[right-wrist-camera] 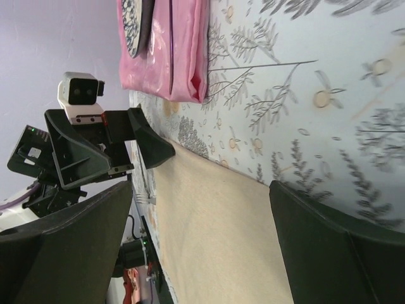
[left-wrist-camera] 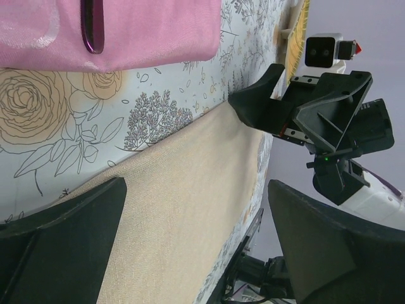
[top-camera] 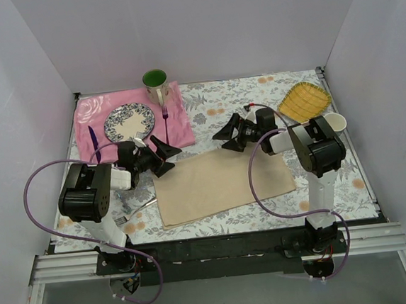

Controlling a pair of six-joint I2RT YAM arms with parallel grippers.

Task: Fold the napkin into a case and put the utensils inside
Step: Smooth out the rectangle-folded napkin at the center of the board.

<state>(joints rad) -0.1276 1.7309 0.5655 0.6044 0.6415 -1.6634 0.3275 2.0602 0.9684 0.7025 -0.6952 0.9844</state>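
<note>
1. At the far left, beside your left arm, the small pale fork (top-camera: 127, 217) lies on the floral table cover (top-camera: 255, 97), just off the napkin's near-left corner. It is not tucked into anything. You cannot pick out the spoon in any view; the arm may be hiding it.
2. Your left gripper (top-camera: 169, 159) has its jaws spread wide and holds nothing. It hangs at the napkin's far-left corner, and the wrist view shows cloth below and between its fingers.
3. The napkin (top-camera: 223, 183) lies flat in the middle of the table as a broad beige rectangle. It is already doubled over, but no pocket shows, so there is no case yet.
4. Your right gripper (top-camera: 220, 142) is also spread wide and empty. It sits over the napkin's far edge, facing the left gripper and close to it but not touching.
5. By the look of it, you have made the first fold. The rest of the folding is left, and then both utensils go in. Both grippers appear placed to take the far edge next.
</note>
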